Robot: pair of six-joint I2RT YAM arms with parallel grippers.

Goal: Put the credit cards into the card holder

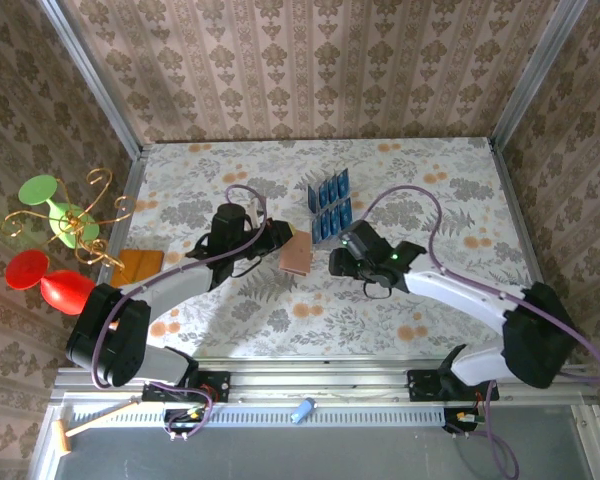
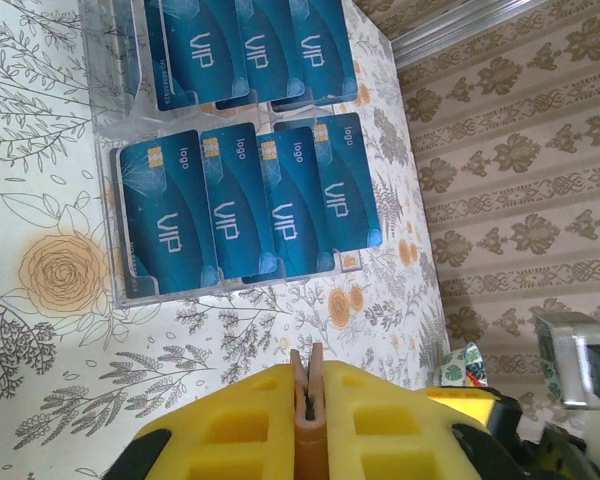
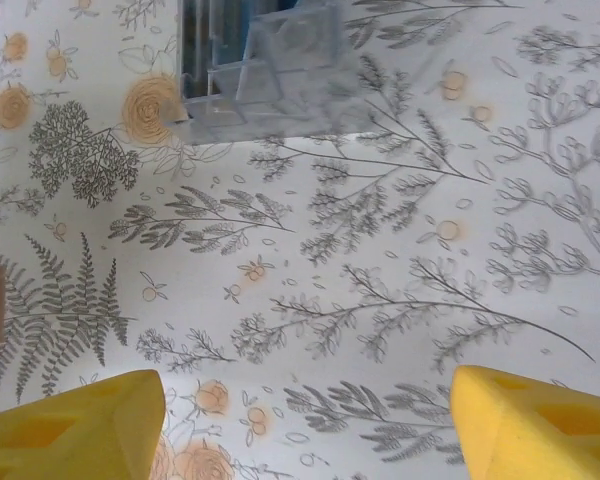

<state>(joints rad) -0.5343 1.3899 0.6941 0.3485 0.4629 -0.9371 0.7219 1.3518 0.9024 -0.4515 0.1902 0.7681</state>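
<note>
The credit cards (image 1: 330,205) are blue and stand in rows in a clear slotted rack at the middle of the table. In the left wrist view the credit cards (image 2: 240,200) read "VIP" and lie just ahead of my fingers. My left gripper (image 1: 283,243) is shut on the tan card holder (image 1: 296,254), which is held up in the air front-left of the rack. Up close, the card holder (image 2: 308,400) is pinched between the yellow pads of the left gripper (image 2: 308,375). My right gripper (image 1: 338,262) hangs open just right of the card holder. The right gripper (image 3: 305,420) has bare tablecloth between its fingers.
The clear rack (image 3: 270,80) lies ahead of the right gripper. A flat orange-brown square (image 1: 140,265) sits at the table's left edge, beside a gold wire stand (image 1: 70,215) with green and red pieces. The enclosure's patterned walls close in the back and sides.
</note>
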